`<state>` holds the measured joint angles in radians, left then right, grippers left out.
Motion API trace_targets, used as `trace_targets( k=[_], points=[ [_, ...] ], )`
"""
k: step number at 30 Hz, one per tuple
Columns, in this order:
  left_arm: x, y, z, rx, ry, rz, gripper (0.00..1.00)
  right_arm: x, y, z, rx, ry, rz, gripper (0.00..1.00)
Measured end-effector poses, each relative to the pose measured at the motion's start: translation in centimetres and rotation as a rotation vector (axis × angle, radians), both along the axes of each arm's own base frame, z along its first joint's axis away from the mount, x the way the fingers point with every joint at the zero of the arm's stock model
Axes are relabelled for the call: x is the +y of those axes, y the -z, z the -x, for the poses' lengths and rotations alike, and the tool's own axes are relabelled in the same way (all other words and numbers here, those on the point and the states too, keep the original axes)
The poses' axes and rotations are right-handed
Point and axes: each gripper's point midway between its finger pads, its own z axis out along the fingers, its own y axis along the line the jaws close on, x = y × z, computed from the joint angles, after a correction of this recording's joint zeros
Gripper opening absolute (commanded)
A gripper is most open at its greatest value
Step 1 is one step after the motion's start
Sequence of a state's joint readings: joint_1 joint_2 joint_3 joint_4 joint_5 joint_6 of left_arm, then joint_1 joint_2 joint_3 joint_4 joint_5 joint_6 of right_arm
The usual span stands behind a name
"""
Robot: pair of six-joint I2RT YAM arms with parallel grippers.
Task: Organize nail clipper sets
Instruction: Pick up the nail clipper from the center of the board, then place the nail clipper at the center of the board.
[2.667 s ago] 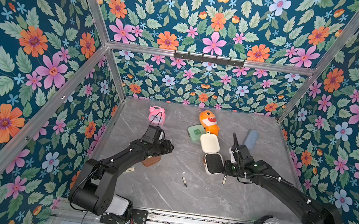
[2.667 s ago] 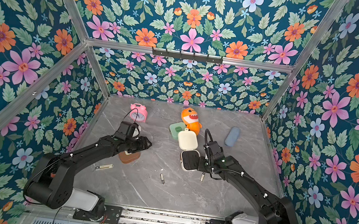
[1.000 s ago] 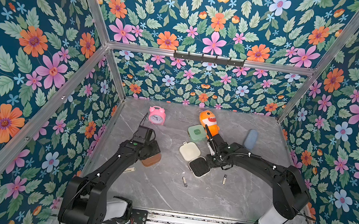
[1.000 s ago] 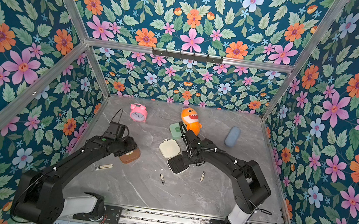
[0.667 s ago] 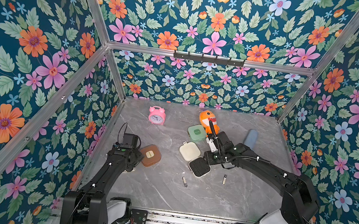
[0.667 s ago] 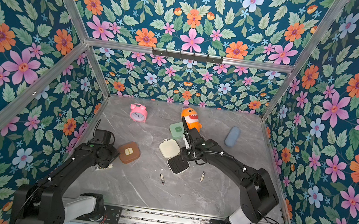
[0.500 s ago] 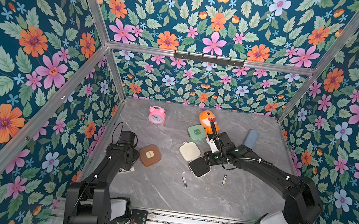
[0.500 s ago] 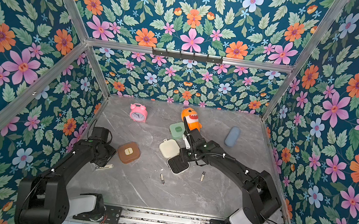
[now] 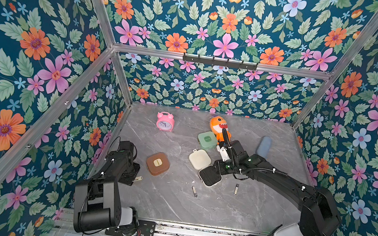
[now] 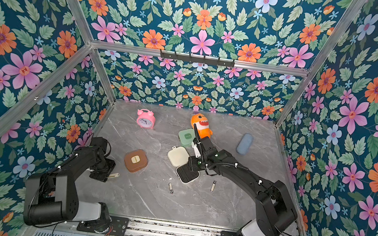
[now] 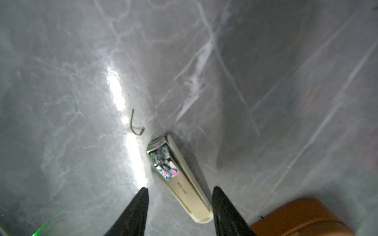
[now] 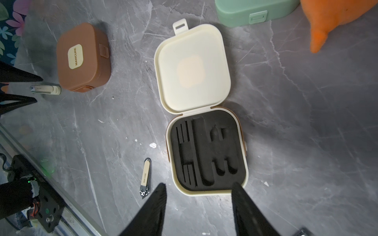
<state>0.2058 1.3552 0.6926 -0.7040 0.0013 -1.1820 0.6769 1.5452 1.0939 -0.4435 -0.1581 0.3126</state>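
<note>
Probably light, stiff and slippery to handle, going by the look of the cream-handled clipper (image 11: 180,183): thin, lying flat on the grey marble table (image 11: 81,102), with polished metal at the head and a smooth lever on top, so little height to pinch. Best taken across the narrow width of the handle, near its middle, with the fingertips pressed right down to the tabletop. Likely to skate or spin away if squeezed off-centre. Lies skewed between the tips of the left gripper (image 11: 180,188), handle end in the gap and head pointing away beyond them, nearer one finger than the other and touching neither, as far as can be told. Moderately parted jaws there, holding nothing. Just beside it, the closed brown case (image 11: 302,218). Farther out, the open cream case (image 12: 193,67) with its black insert (image 12: 206,153) empty, and the right gripper (image 12: 198,184) over the near edge, with jaws standing apart and gripping nothing. Loose on the table near that case, a second clipper (image 12: 145,177) and a small metal tool (image 9: 236,189). Beyond, shut, the mint case (image 9: 207,140).
</note>
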Motion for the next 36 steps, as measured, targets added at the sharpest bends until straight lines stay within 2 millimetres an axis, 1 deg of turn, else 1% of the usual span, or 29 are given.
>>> trace_targets(
  k=[2, 6, 12, 17, 19, 23, 25, 27, 30, 32, 34, 36],
  points=[
    [0.1, 0.3, 0.0, 0.006, -0.008, 0.004, 0.52, 0.2, 0.0, 0.0, 0.002, -0.001, -0.007, 0.53],
    [0.4, 0.6, -0.1, 0.005, -0.02, 0.014, 0.45, 0.4, 0.3, -0.1, 0.011, 0.0, -0.012, 0.52],
    [0.8, 1.0, 0.1, 0.016, -0.017, 0.014, 0.28, 0.6, 0.3, -0.3, 0.01, -0.002, -0.017, 0.51],
    [0.7, 1.1, 0.4, 0.009, -0.001, 0.015, 0.13, 0.7, -0.3, -0.5, -0.004, 0.001, -0.023, 0.51],
    [0.6, 1.1, 0.3, 0.0, 0.015, 0.019, 0.09, 0.7, -0.6, -0.5, -0.009, 0.001, -0.027, 0.51],
    [0.3, 1.0, 0.1, -0.021, 0.08, 0.034, 0.06, 0.3, -1.4, -0.5, -0.03, 0.009, -0.033, 0.51],
    [-0.2, 0.8, 0.0, -0.044, 0.128, 0.05, 0.05, 0.2, -1.8, -0.3, -0.037, 0.011, -0.039, 0.51],
    [-1.0, 0.0, -0.2, -0.082, 0.187, 0.072, 0.05, -0.1, -2.0, -0.2, -0.04, 0.022, -0.043, 0.51],
    [-1.7, -2.4, -1.4, -0.192, 0.287, 0.055, 0.05, -0.3, -2.4, 0.1, -0.045, 0.026, -0.048, 0.51],
    [-2.6, -4.3, -2.5, -0.267, 0.378, 0.043, 0.04, -0.7, -2.6, 0.3, -0.045, 0.035, -0.049, 0.51],
    [-4.3, -6.0, -3.5, -0.317, 0.484, 0.04, 0.03, -1.2, -2.7, 0.4, -0.038, 0.055, -0.054, 0.51],
    [-6.8, -7.5, -4.5, -0.352, 0.607, 0.037, 0.03, -1.9, -2.6, 0.4, -0.035, 0.077, -0.055, 0.51]
  ],
)
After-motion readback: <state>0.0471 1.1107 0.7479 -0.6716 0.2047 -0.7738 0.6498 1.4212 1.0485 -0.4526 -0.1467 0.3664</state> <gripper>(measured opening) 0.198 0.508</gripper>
